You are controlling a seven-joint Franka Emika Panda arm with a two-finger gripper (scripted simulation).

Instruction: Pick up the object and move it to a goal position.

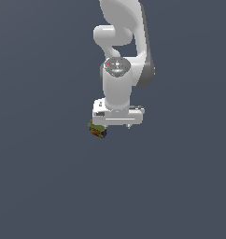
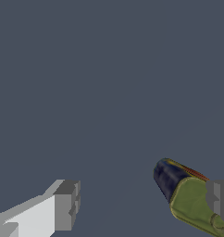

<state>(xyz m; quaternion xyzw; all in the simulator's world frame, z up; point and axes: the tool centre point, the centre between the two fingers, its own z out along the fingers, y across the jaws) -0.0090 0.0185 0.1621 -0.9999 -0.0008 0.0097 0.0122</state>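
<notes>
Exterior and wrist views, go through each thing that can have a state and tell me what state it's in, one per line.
hand: open, fingers spread wide, nothing held between them.
object: lying on the grey floor, not gripped, sitting right against one finger rather than centred in the gap; not lifted as far as the views show.
arm: lowered over the floor, hand pointing down, just to the exterior view's right of the object.

No text, label, brand, number or sign can be read in either view. The object point(image 1: 97, 130), just beside the gripper point(image 1: 117, 125), carries only olive, red-orange, yellow and dark blue patches, too small and blurred to make out any lettering. The arm's white housings are plain, and the grey ground bears no markings.
</notes>
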